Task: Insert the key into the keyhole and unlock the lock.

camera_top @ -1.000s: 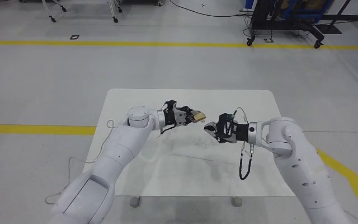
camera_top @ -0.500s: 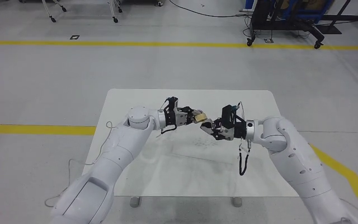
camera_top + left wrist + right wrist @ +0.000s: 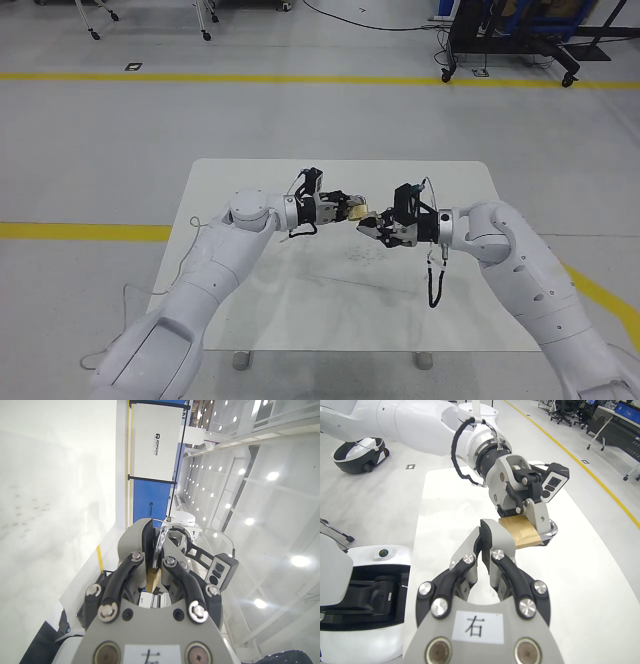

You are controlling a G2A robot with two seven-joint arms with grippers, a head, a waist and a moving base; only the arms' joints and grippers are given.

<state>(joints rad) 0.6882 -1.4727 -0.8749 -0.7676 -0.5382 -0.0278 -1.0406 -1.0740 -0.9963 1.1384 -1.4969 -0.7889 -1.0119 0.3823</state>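
- Grey workshop floor [image 3: 300,120] with yellow lines surrounds a white table [image 3: 300,320], and both arms meet over its middle.
- A brass lock [image 3: 522,536] is held in the air above the table, with its silver shackle [image 3: 553,530] jutting out past one finger.
- The left gripper [image 3: 154,547] is clenched on the lock. One grey finger [image 3: 540,516] lies flat across the shackle end, and the brass body sticks out sideways toward the other arm.
- The right gripper [image 3: 485,530] has its black pads [image 3: 483,540] pressed together. I cannot tell whether the key is pinched between them.
- Its tip sits right at the free end of the lock's body; whether they touch I cannot tell.
- The left arm reaches in from the table's left side, elbow bent, with its wrist turned inward and level.
- The right arm mirrors it from the right side, forearm pointing inward.
- A black cable [image 3: 433,285] hangs in a loop from the right forearm.
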